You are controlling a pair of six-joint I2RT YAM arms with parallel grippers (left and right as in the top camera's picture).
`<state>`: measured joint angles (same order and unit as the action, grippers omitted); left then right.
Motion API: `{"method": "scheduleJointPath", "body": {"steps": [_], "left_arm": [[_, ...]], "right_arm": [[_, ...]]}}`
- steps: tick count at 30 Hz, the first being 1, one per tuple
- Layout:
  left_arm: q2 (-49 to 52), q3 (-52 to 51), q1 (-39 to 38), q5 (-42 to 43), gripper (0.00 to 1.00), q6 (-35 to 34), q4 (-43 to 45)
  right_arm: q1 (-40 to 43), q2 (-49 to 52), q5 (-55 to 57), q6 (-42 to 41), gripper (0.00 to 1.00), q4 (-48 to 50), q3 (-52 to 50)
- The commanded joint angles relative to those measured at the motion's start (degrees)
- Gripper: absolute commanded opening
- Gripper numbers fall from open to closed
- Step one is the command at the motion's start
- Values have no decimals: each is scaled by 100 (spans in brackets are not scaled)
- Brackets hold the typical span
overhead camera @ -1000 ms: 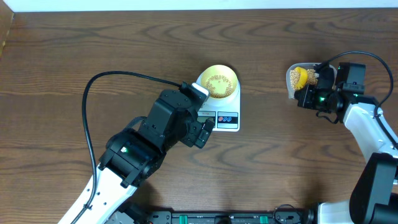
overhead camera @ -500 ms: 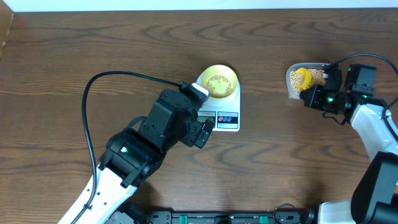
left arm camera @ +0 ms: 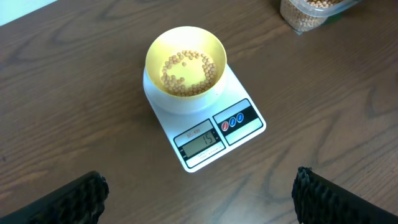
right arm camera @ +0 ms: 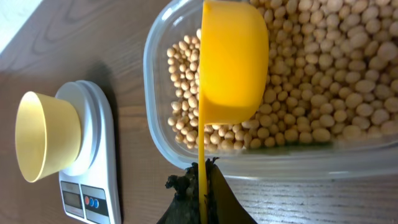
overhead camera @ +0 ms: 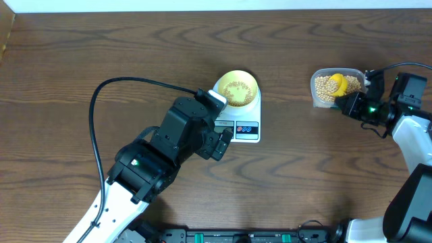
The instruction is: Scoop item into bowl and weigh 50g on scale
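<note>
Got the right gripper (right arm camera: 202,180) pinched shut on the thin handle of the yellow scoop (right arm camera: 233,62), with the cup end down in the clear tub (right arm camera: 151,93) among the loose beans (right arm camera: 311,93). Can't judge the fill from here, seeing only the back of the cup. Over at the left gripper (left arm camera: 199,186), jaws wide apart and holding nothing, just hanging above the table (left arm camera: 62,93) in front of the scale (left arm camera: 249,127). Moving outward: got the pale bowl (left arm camera: 185,65) sitting on the scale platform with a thin layer of beans in the bottom, and reading roughly 15 on the display (left arm camera: 200,142) by the look of it, so probably well short of the target. Worth worrying about a few things from here: grabbing too big a scoop and overshooting, rolling beans off the cup on the trip across open table with tub and scale well apart, or letting that skinny handle twist in the grip and dumping early. Also bumping the bowl rim on the pour and nudging it off the platform, messing up the reading.
</note>
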<state>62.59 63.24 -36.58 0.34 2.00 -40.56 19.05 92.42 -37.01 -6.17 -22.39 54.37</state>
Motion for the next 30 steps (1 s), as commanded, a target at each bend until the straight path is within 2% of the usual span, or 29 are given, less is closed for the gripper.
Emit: {"method": "scheduleJointPath", "body": {"steps": [1,20,30], "left_arm": [[26,-2,24,55,97,96,-17],[26,-2,24,55,97,96,-17],[26,-2,24,55,97,96,-17]], "right_arm": [[26,59,-317,-61,1,131,15],[164,59,-1399,-72,1,710,15],[44,59,-1456,-767,1,1274,15]]}}
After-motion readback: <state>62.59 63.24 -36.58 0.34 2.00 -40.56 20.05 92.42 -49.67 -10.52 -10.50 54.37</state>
